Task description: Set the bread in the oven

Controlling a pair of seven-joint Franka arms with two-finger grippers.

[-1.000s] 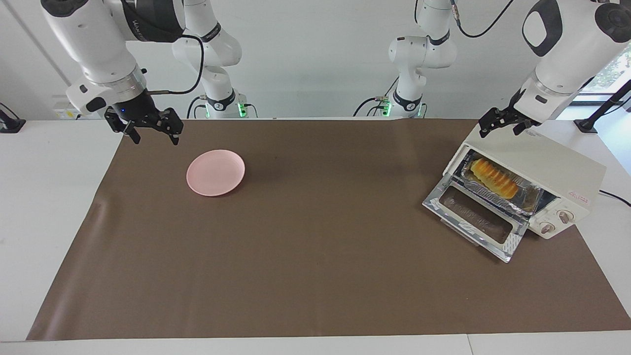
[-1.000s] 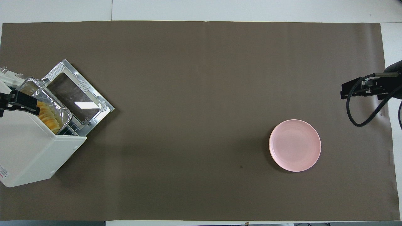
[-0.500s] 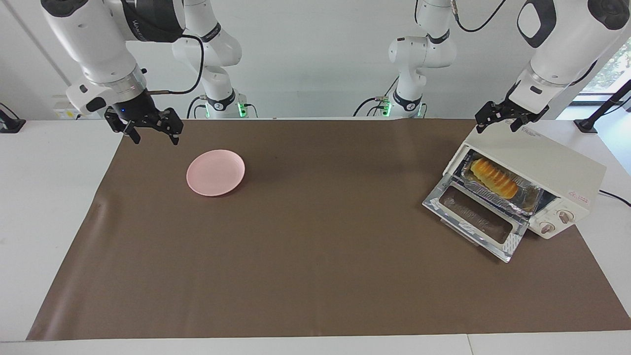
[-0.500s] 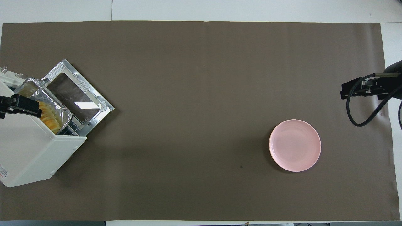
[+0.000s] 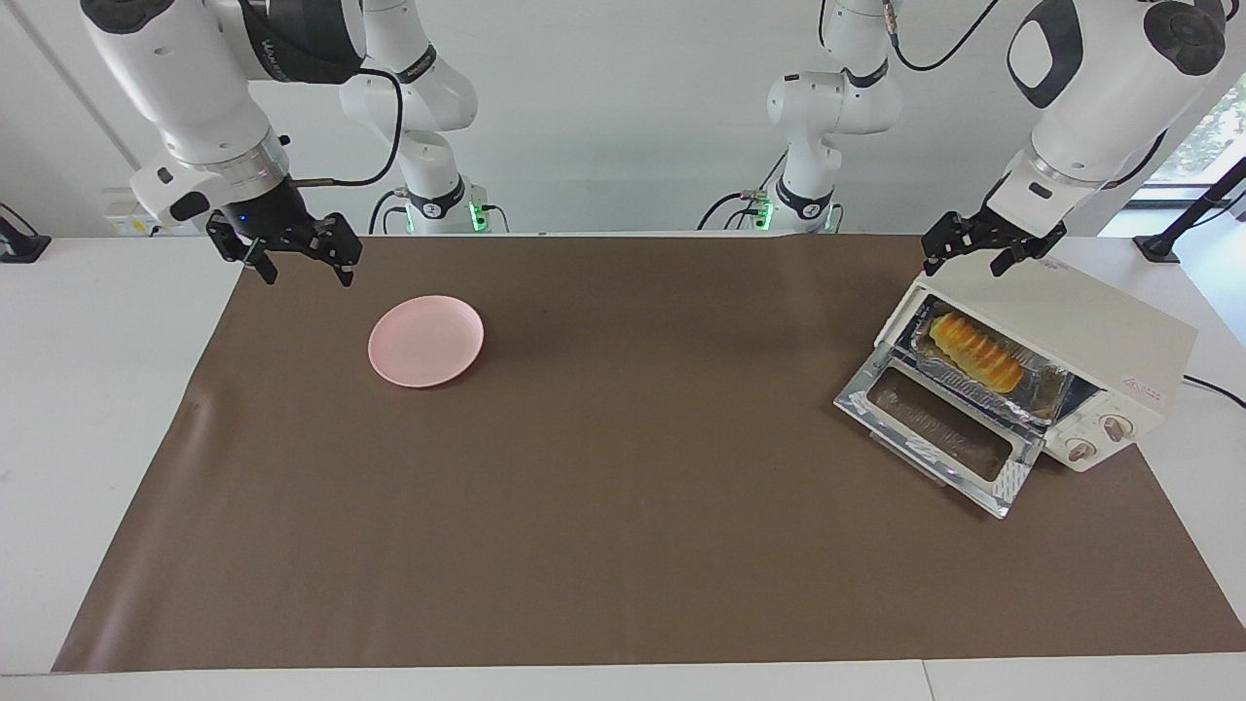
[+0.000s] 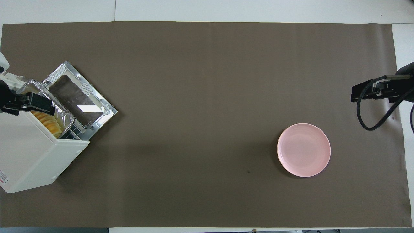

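Note:
The cream-white oven [image 5: 1076, 326] [image 6: 29, 155] stands at the left arm's end of the table, its glass door [image 5: 934, 424] [image 6: 81, 100] dropped open. The ridged yellow-orange bread [image 5: 975, 352] [image 6: 48, 120] lies on a crinkled foil tray [image 5: 983, 387] [image 6: 63, 113] on the rack in the oven's mouth. My left gripper [image 5: 966, 258] [image 6: 32, 103] hangs open and empty just over the oven's top front corner, above one end of the tray. My right gripper [image 5: 307, 273] [image 6: 367, 92] waits open and empty in the air over the mat's edge at the right arm's end.
A round pink plate [image 5: 425, 341] [image 6: 303, 149] sits empty on the brown mat [image 5: 623, 506], toward the right arm's end. The open door juts out onto the mat in front of the oven. A black cable loops down from the right wrist.
My left gripper has drifted a little from over the oven's top toward the table's middle, now above the tray's end. The right arm, bread and door have not moved.

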